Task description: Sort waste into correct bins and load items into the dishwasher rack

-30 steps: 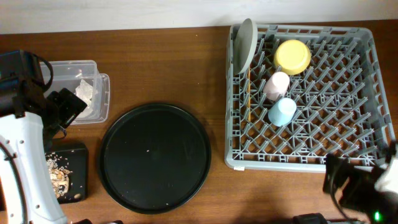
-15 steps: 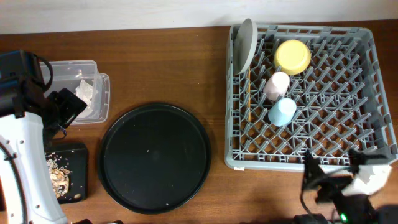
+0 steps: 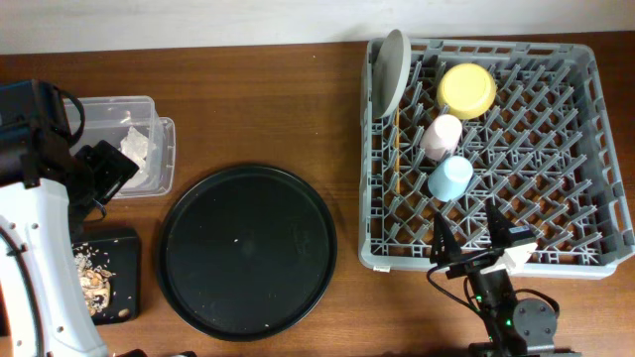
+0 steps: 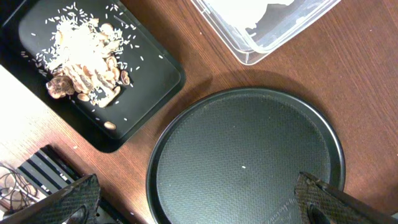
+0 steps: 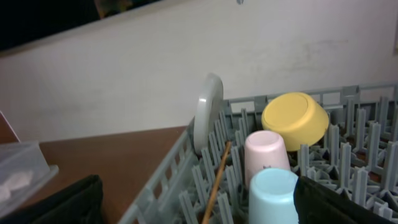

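Where rack (image 3: 397, 260) ends, rt fingers (image 5: 348, 202) gape.

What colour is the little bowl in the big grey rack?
Yellow. The small round yellow bowl shows best in the right wrist view.

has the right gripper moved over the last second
Yes. The right gripper has shifted left along the dishwasher rack's near edge, from its right corner to below the light blue cup.
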Motion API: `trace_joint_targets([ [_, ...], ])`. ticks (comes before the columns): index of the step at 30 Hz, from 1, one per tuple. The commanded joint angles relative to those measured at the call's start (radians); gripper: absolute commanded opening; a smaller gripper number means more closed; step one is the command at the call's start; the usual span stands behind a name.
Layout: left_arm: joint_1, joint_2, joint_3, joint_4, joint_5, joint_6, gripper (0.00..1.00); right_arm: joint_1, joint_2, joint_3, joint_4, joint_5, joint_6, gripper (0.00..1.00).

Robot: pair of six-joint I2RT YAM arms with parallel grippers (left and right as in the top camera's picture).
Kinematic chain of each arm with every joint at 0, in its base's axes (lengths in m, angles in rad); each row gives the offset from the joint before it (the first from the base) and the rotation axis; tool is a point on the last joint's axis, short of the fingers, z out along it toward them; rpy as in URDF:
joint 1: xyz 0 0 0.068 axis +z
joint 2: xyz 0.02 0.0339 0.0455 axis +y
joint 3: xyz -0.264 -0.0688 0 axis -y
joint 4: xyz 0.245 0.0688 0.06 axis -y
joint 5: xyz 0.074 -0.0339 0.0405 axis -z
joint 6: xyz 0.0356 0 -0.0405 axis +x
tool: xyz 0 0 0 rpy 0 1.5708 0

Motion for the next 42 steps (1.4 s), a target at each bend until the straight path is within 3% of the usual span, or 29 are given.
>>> trace_joint_targets([
  [1, 0.005, -0.003, 0.005, -0.001, 0.0, 0.005, 0.99, -0.008, -0.012, -0.037, -0.034, -0.008, -0.117, 0.98],
  [7, 0.005, -0.003, 0.005, -0.001, 0.0, 0.005, 0.99, -0.007, -0.012, -0.037, -0.119, 0.209, -0.197, 0.98],
  [9, 0.005, -0.003, 0.005, -0.001, 0.0, 0.005, 0.99, -0.007, -0.012, -0.037, -0.12, 0.211, -0.256, 0.98],
  [37, 0.005, -0.003, 0.001, -0.047, -0.012, 0.005, 0.99, -0.016, -0.01, -0.037, -0.119, 0.207, -0.255, 0.98],
  [39, 0.003, -0.031, -0.052, -0.06, -0.045, 0.005, 0.99, -0.016, -0.01, -0.037, -0.119, 0.207, -0.255, 0.98],
  [42, -0.005, -0.128, -0.267, 0.1, -0.079, 0.005, 0.99, -0.016, -0.01, -0.037, -0.119, 0.207, -0.255, 0.98],
])
